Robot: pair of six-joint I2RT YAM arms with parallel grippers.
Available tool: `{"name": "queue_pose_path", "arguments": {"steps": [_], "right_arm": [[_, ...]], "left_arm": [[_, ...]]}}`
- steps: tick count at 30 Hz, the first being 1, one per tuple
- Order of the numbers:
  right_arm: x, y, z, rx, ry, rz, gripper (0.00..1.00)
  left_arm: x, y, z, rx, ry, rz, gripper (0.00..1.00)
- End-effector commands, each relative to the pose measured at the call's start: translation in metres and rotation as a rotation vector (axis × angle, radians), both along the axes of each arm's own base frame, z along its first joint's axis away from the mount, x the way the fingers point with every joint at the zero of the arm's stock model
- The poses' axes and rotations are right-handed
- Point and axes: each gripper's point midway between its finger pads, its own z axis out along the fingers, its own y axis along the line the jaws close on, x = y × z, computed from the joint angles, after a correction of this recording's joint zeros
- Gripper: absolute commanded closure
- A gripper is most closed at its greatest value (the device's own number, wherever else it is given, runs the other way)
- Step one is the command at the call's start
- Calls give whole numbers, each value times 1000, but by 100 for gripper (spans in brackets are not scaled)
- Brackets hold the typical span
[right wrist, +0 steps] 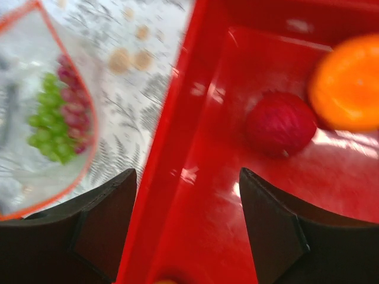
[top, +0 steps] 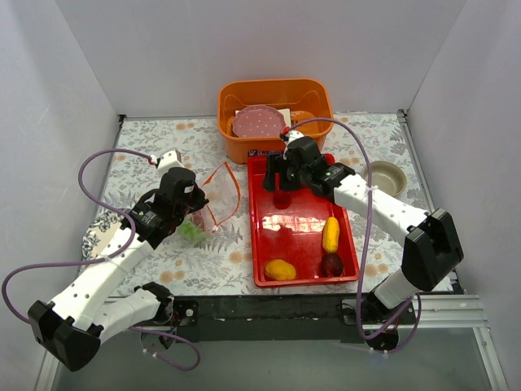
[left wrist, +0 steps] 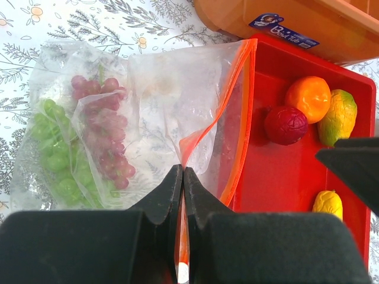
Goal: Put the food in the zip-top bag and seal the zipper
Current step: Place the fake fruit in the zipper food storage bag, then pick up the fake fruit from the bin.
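Note:
The clear zip-top bag (left wrist: 160,100) lies on the table left of the red tray, mouth open, with purple grapes (left wrist: 100,130) and green grapes (left wrist: 56,157) inside. My left gripper (left wrist: 182,174) is shut on the orange-red zipper (left wrist: 240,118) strip; in the top view it (top: 194,208) sits at the bag (top: 220,191). My right gripper (right wrist: 186,195) is open and empty over the tray's far left corner (top: 281,177). A dark-red fruit (right wrist: 280,123) and an orange (right wrist: 346,83) lie just ahead of it. A mango (top: 280,269), a yellow piece (top: 330,235) and another dark-red piece (top: 331,263) lie at the tray's near end.
The red tray (top: 264,236) stands mid-table. An orange bin (top: 236,138) holding a pink plate (top: 259,122) is behind it. A small bowl (top: 387,177) sits at the right. White walls close in the table on three sides.

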Motion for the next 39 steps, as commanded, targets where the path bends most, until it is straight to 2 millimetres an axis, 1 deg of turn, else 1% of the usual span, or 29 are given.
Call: {"name": "queue_pose_path", "arguments": {"steps": [1, 2, 3, 4, 5, 7, 8, 9, 11, 12, 13, 15, 17, 18, 19, 21, 23, 24, 25, 29, 32, 33, 35, 36, 38, 39], "right_arm": [[-15, -61, -23, -238, 37, -130, 22], [-17, -76, -27, -283, 62, -178, 21], [-29, -94, -38, -354, 117, -199, 21], [-31, -103, -41, -383, 119, -218, 21], [-39, -114, -51, -424, 143, -233, 21], [-48, -127, -55, -441, 158, -282, 21], [-51, -129, -58, -436, 160, -286, 21], [-58, -136, -68, -452, 178, -296, 21], [-61, -142, -68, -436, 177, -340, 21], [-66, -149, -73, -455, 189, -356, 21], [-67, -155, -74, -464, 192, -385, 18], [-71, -160, -78, -467, 197, -391, 14], [-74, -163, -81, -473, 205, -389, 14], [-76, -165, -82, -473, 212, -392, 13], [-79, -169, -88, -482, 220, -387, 13], [-80, -170, -92, -480, 221, -374, 13], [-86, -173, -101, -476, 249, -362, 14], [-87, -169, -102, -454, 254, -353, 15], [-90, -172, -108, -459, 265, -349, 16], [-94, -172, -117, -449, 297, -342, 22], [-94, -168, -122, -431, 301, -325, 32], [-94, -164, -123, -419, 305, -306, 39], [-89, -156, -123, -389, 289, -286, 44], [-89, -150, -125, -376, 301, -263, 50], [-83, -140, -123, -357, 293, -227, 51], [-78, -133, -120, -345, 296, -211, 56]], "left_arm": [[3, -3, 12, -20, -40, -21, 100], [3, -4, 12, -22, -40, -27, 100], [3, -6, 11, -24, -40, -32, 100], [3, -6, 10, -25, -37, -33, 100], [3, -7, 10, -26, -37, -37, 100], [3, -9, 7, -30, -32, -44, 100], [4, -10, 8, -34, -33, -47, 100], [3, -11, 7, -33, -29, -52, 100], [3, -12, 6, -30, -26, -58, 100], [4, -12, 5, -29, -24, -60, 100], [3, -12, 6, -26, -25, -64, 100], [3, -12, 4, -23, -20, -64, 100], [4, -13, 3, -23, -20, -69, 100], [4, -13, 2, -22, -18, -69, 100], [4, -13, 2, -22, -15, -70, 100], [4, -14, 2, -20, -12, -72, 100], [4, -14, 3, -22, -12, -73, 100], [4, -15, 2, -20, -10, -75, 100], [5, -14, 2, -16, -6, -73, 100], [6, -15, 1, -13, -5, -76, 100], [6, -16, 1, -18, -5, -78, 100], [7, -17, 2, -18, -8, -79, 100], [7, -16, 1, -16, -7, -80, 100], [7, -16, 1, -14, -7, -80, 100], [7, -17, 2, -17, -11, -81, 100], [7, -17, 2, -20, -11, -81, 100]]}}
